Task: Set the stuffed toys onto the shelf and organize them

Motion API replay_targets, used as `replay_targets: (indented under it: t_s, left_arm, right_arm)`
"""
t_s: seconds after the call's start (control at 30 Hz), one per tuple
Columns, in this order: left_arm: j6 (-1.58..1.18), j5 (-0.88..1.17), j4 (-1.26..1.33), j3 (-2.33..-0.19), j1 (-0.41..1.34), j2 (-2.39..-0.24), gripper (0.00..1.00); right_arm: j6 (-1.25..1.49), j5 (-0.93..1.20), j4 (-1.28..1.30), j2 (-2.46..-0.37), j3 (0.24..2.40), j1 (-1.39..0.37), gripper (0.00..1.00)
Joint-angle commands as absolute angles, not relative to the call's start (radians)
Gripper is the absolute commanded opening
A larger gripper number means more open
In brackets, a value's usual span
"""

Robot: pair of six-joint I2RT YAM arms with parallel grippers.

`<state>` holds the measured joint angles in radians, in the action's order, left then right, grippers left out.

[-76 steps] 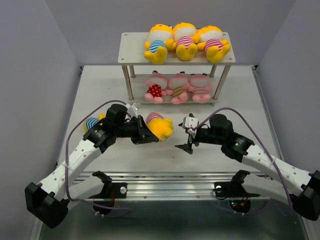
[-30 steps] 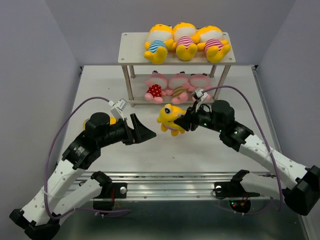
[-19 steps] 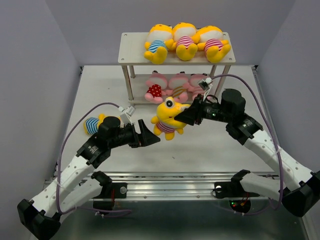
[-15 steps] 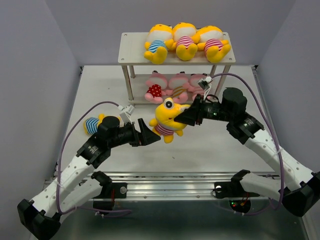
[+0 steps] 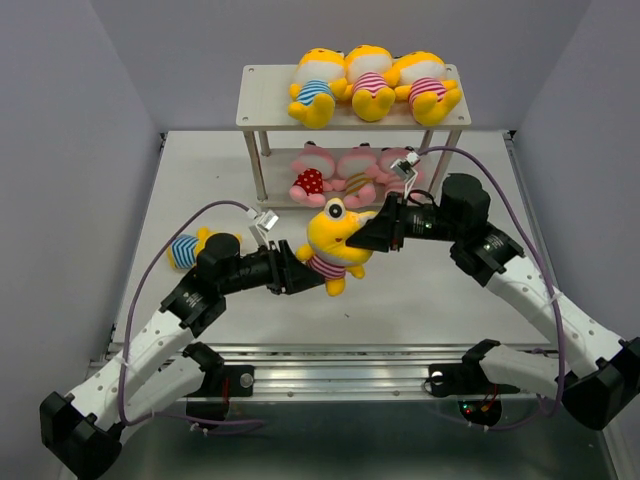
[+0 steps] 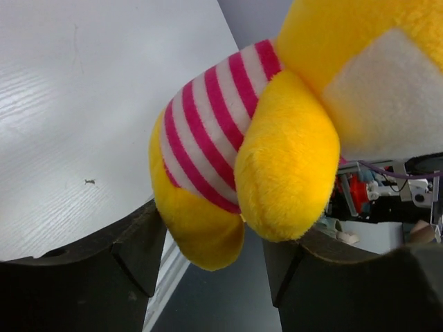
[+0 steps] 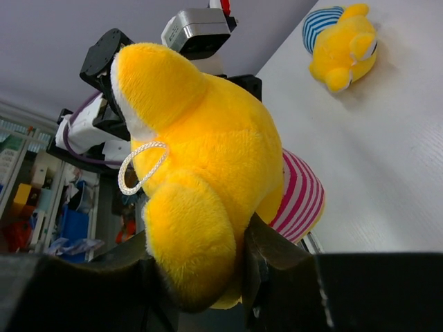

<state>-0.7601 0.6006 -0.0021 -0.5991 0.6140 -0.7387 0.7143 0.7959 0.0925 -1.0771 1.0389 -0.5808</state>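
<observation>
Yellow toy (image 5: 330,245), head in right fingers (image 7: 277,256), legs between left fingers (image 6: 131,249)

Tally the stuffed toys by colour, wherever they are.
Yellow toys: 5 (3 on top of the shelf, 1 held in the air, 1 on the table)
Pink toys: 3 (all on the lower board)
Total: 8

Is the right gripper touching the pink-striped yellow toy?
Touching. The right wrist view shows the right gripper with both fingers pressed into the head of the pink-striped yellow toy.
</observation>
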Motion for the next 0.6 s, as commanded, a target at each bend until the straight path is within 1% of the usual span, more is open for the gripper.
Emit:
replay_targets:
  t_s: [0.0,0.03,0.07,0.1,0.13,0.17,0.2,0.23,0.27,0.3,0.33,0.4,0.43,0.47,0.5,0.57]
  left_arm:
    - [-0.764,0.676,0.101,-0.592,0.617,-0.719,0.59]
    - [-0.767,0.680,0.121,-0.591,0.615,-0.713,0.50]
    - [-0.776,0.681,0.133,-0.591,0.615,-0.703,0.46]
    - [-0.782,0.683,0.143,-0.592,0.615,-0.698,0.33]
    - [-0.791,0.680,0.161,-0.594,0.617,-0.686,0.26]
    - [-0.793,0.670,0.163,-0.600,0.615,-0.681,0.20]
    - [-0.795,0.643,0.160,-0.604,0.617,-0.675,0.09]
    - [-0.795,0.621,0.147,-0.621,0.615,-0.661,0.00]
    - [-0.798,0.591,0.147,-0.626,0.615,-0.654,0.00]
    - [-0.802,0.574,0.147,-0.632,0.617,-0.644,0.00]
    - [-0.808,0.549,0.140,-0.649,0.617,-0.637,0.00]
    - [-0.821,0.505,0.095,-0.670,0.615,-0.623,0.00]
    - [-0.818,0.455,0.045,-0.699,0.615,-0.621,0.00]
    - [-0.813,0.436,0.022,-0.716,0.615,-0.620,0.00]
    - [-0.810,0.390,0.005,-0.730,0.615,-0.617,0.00]
    - [-0.813,0.347,-0.044,-0.768,0.614,-0.600,0.00]
  right_arm:
    - [0.750,0.773,0.012,-1.083,1.072,-0.577,0.19]
    - [0.750,0.775,0.011,-1.088,1.072,-0.577,0.19]
    - [0.750,0.775,0.012,-1.097,1.074,-0.577,0.19]
    - [0.752,0.772,0.011,-1.101,1.071,-0.577,0.20]
    - [0.750,0.764,0.012,-1.107,1.071,-0.577,0.27]
    - [0.746,0.747,0.012,-1.106,1.068,-0.577,0.30]
    - [0.738,0.694,0.011,-1.104,1.063,-0.577,0.33]
    - [0.727,0.660,0.014,-1.094,1.052,-0.577,0.48]
    - [0.703,0.625,0.017,-1.088,1.046,-0.577,0.65]
    - [0.692,0.539,0.018,-1.077,1.039,-0.577,0.90]
    - [0.683,0.490,0.018,-1.066,1.031,-0.577,1.00]
    - [0.652,0.387,0.035,-1.023,1.008,-0.577,1.00]
    - [0.643,0.265,0.050,-1.008,1.003,-0.577,1.00]
    - [0.631,0.206,0.083,-0.991,0.999,-0.577,1.00]
    - [0.609,0.098,0.096,-0.955,0.986,-0.577,1.00]
    - [0.591,0.008,0.133,-0.913,0.968,-0.577,1.00]
